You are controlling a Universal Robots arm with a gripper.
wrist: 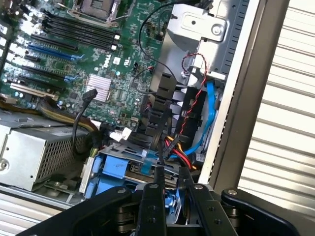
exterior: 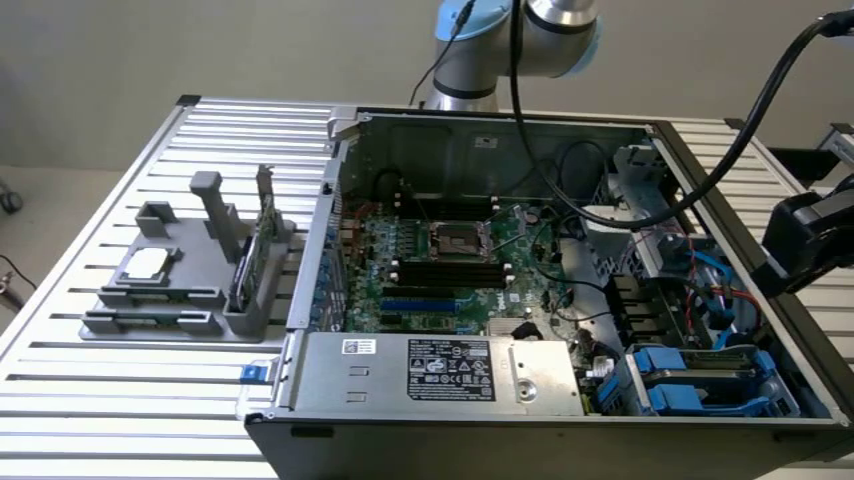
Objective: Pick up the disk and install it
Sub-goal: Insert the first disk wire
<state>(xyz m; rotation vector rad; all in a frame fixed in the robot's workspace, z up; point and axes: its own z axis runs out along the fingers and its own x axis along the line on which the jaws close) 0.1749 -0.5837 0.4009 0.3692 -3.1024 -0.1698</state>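
An open computer case [exterior: 534, 280] lay on the slatted counter [exterior: 107, 400], its motherboard [exterior: 441, 265] exposed and its power supply [exterior: 447, 368] along the side nearest the counter's front edge. The disk [exterior: 687, 365], clipped in its blue frame, sat in the drive bay at the corner of the case toward the front edge and the exterior view's right, just beside the power supply. In the wrist view the disk [wrist: 115, 169] lay low in that bay, with black, red and orange cables crossing just above it and a blue cable [wrist: 209, 113] running along the case wall. The gripper [wrist: 171, 183] hung over this same corner, and its fingers [wrist: 151, 201] stood a little apart, a narrow gap between them through which blue plastic showed; whether they touched the frame could not be told. The arm [exterior: 547, 25] rose behind the case at the counter's far edge. Toward the exterior view's left, close beside the case, a grey holder [exterior: 160, 310] carried a small square processor chip [exterior: 147, 265] and an upright green card [exterior: 247, 265].
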